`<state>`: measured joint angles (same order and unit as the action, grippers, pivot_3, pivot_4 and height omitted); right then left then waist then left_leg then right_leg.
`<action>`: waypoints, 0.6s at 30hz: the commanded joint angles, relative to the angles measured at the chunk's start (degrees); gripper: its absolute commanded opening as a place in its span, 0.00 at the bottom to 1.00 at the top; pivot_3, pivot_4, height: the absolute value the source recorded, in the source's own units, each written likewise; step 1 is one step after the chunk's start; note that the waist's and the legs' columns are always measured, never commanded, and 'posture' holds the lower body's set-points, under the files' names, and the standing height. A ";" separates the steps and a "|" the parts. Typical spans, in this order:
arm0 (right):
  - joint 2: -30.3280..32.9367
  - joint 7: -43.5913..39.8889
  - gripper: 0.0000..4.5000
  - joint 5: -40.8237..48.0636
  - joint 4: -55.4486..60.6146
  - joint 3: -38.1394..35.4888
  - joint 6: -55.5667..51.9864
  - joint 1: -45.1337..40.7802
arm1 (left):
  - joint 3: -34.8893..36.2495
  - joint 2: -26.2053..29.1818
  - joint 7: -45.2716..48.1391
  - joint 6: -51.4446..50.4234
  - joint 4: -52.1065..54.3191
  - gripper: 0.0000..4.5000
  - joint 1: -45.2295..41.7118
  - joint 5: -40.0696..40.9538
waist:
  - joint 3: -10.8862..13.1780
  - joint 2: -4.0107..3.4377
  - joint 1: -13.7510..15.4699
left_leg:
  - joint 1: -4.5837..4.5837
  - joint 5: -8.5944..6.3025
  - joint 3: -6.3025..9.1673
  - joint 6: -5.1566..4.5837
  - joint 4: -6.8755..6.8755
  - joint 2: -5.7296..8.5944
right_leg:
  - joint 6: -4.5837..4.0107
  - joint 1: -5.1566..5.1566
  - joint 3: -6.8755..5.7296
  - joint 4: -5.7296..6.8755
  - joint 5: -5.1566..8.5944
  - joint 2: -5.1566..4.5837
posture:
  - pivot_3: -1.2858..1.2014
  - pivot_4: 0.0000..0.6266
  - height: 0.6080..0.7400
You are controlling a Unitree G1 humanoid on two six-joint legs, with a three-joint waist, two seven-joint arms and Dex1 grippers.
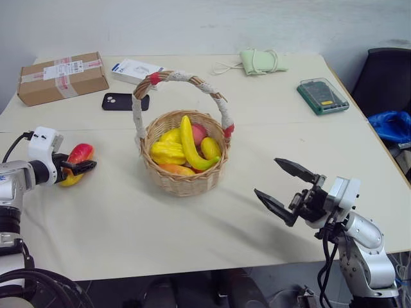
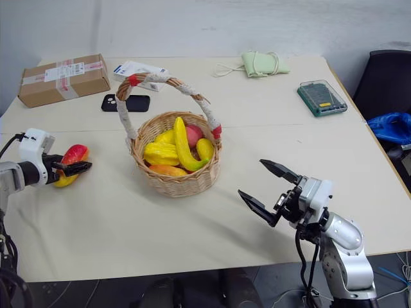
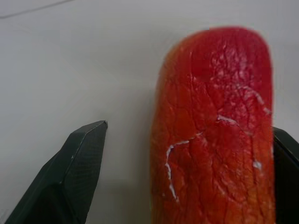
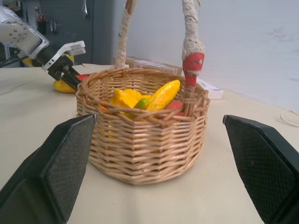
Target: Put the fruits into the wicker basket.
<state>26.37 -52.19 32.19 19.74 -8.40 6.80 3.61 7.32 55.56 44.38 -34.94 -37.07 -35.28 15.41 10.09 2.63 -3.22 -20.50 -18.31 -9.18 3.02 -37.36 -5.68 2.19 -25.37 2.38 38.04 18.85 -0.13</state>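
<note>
A red-to-yellow mango (image 1: 80, 153) lies on the table at the left. My left gripper (image 1: 82, 165) is open around it. In the left wrist view the mango (image 3: 215, 130) sits between the fingers, one finger (image 3: 79, 168) clearly apart from it. The wicker basket (image 1: 183, 183) stands mid-table, with the yellow banana (image 1: 188, 144) and several other fruits inside. My right gripper (image 1: 266, 176) hovers open and empty above the table's front right, pointing at the basket (image 4: 140, 144).
At the back of the table lie a cardboard box (image 1: 62, 77), a black phone (image 1: 124, 101), a white packet (image 1: 136, 69), a green pouch (image 1: 262, 61) and a green case (image 1: 322, 96). A black chair (image 1: 385, 77) and a blue bag (image 1: 392, 125) stand off the right edge.
</note>
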 commanded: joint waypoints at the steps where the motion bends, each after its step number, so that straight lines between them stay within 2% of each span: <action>1: 0.48 0.12 1.00 0.38 1.66 -2.15 1.69 0.51 | -2.71 1.53 7.80 0.48 -1.50 1.00 -0.28 -1.41 | 0.00 0.00 0.00 | 0.01 0.00 -0.11 -0.01 -0.06 0.00 | 0.00 0.01 0.01 0.05 0.00 0.00 | 0.52 0.24 1.00; 4: 0.56 0.33 1.00 0.50 1.55 -2.67 1.66 0.15 | -1.81 1.31 7.68 4.28 -6.22 0.86 -2.06 -2.75 | 0.00 0.00 -0.04 | 0.14 0.00 -0.35 -0.07 -0.25 0.04 | 0.02 0.03 0.19 0.31 -0.01 -0.02 | 0.52 0.24 1.00; 9: 0.72 0.33 1.00 0.25 1.35 -2.88 1.80 0.22 | 1.21 1.56 12.75 11.87 -9.10 0.50 -1.66 -1.17 | 0.00 0.02 -0.09 | 0.20 0.02 -0.50 -0.09 -0.51 0.03 | 0.01 0.02 0.28 0.68 -0.01 -0.01 | 0.52 0.24 1.00; 11: 0.75 0.38 1.00 0.14 1.21 -2.99 1.87 0.25 | 3.24 1.90 14.63 14.60 -9.81 0.41 -0.98 0.00 | 0.00 0.02 -0.06 | 0.19 0.02 -0.50 -0.09 -0.53 0.02 | 0.01 0.02 0.28 0.70 -0.01 -0.01 | 0.52 0.24 1.00; 13: 0.93 0.30 1.00 0.13 0.98 -3.23 1.89 0.22 | 5.76 1.76 16.70 18.80 -9.74 0.41 0.34 1.36 | 0.00 0.02 -0.11 | 0.19 0.02 -0.52 -0.10 -0.53 0.01 | 0.01 0.02 0.29 0.70 -0.02 -0.01 | 0.52 0.24 1.00; 15: 1.38 0.04 1.00 0.17 0.77 -3.76 1.92 0.46 | 14.52 -0.33 27.41 20.73 -1.30 0.41 3.76 12.08 | 0.00 0.02 -0.22 | 0.18 0.01 -0.55 -0.10 -0.53 0.00 | 0.01 0.00 0.31 0.71 -0.01 0.00 | 0.52 0.24 1.00; 17: 1.98 -0.12 1.00 0.32 0.61 -4.63 1.94 0.93 | 18.43 0.58 30.21 13.69 6.52 0.41 7.16 17.66 | -0.01 0.11 -0.09 | 0.14 -0.01 -0.59 -0.12 -0.54 -0.06 | 0.01 -0.03 0.31 0.71 -0.01 -0.03 | 0.52 0.24 1.00; 18: 2.29 -0.16 1.00 0.36 0.40 -5.15 1.96 1.09 | 18.27 2.46 32.16 9.37 13.94 0.41 11.62 19.32 | -0.03 0.16 -0.21 | 0.12 -0.03 -0.57 -0.11 -0.57 -0.08 | 0.01 -0.03 0.30 0.70 -0.01 -0.02 | 0.52 0.24 1.00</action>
<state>27.74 -52.21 31.98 19.47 -11.25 7.61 3.95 23.24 55.24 73.16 -21.13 -31.61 -25.87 30.44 10.06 2.79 -3.44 -20.40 -18.35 -9.74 2.91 -37.94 -5.75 2.21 -25.40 2.70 38.73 18.84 -0.13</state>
